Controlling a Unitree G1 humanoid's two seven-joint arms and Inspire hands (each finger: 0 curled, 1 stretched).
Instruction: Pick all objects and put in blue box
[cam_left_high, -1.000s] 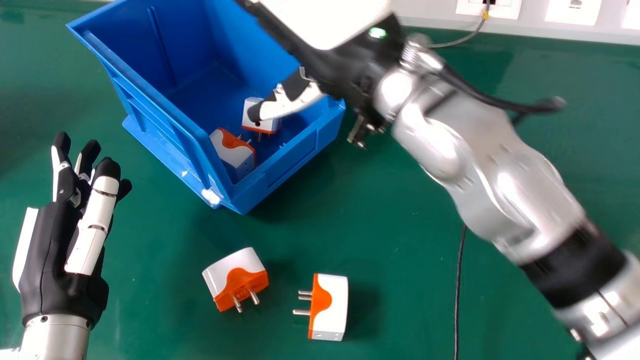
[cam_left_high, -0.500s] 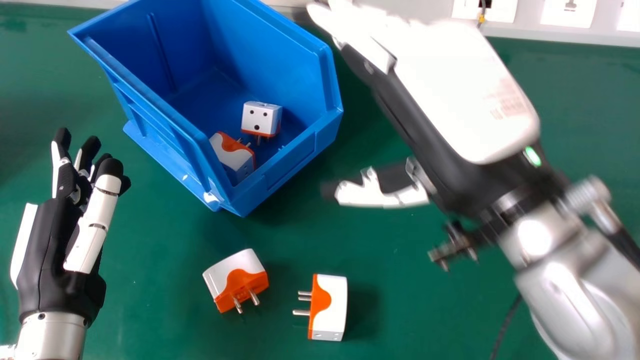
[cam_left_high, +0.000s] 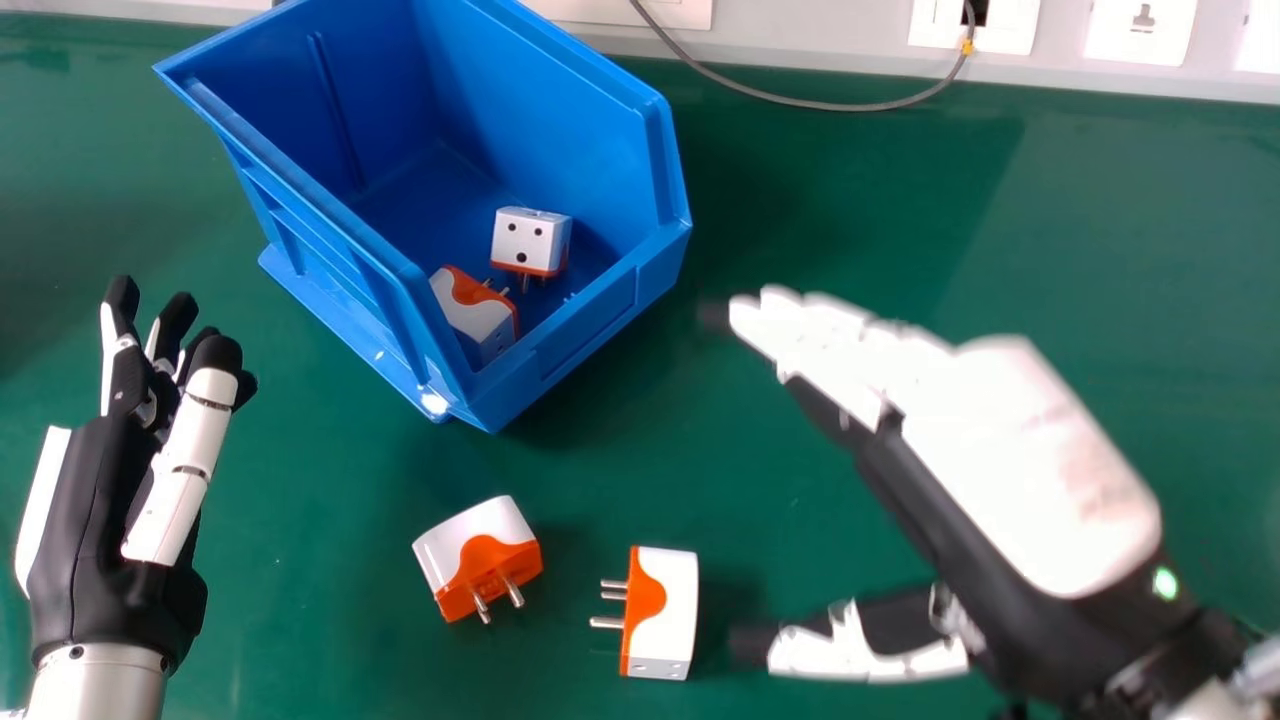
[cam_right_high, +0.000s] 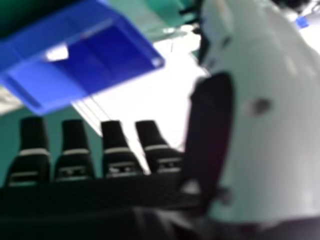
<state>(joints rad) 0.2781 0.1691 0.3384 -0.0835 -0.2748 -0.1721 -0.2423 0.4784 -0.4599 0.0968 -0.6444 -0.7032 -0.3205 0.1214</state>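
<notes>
My right hand (cam_left_high: 1020, 460) is above the table at the right, right of the plugs, its fingers and thumb straight and holding nothing. In the right hand view my right hand (cam_right_high: 117, 150) has its fingers extended. My left hand (cam_left_high: 110, 500) hovers open at the left edge. The blue box (cam_left_high: 560, 350) stands at upper centre, with one white and orange plug (cam_left_high: 531, 240) and a second plug (cam_left_high: 476, 308) inside near its front. On the table in front lie a tilted plug (cam_left_high: 478, 556) and, to its right, another plug (cam_left_high: 662, 614) with pins facing left. The blue box (cam_right_high: 100, 60) also appears in the right hand view.
Wall sockets (cam_left_high: 1140, 30) line the back edge of the green table (cam_left_high: 850, 220). A thin grey cable (cam_left_high: 800, 101) loops from them behind the box.
My right hand has pulled back from over the blue box toward the right and front, uncovering the plugs inside. My left hand and the two table plugs look nearly unmoved.
</notes>
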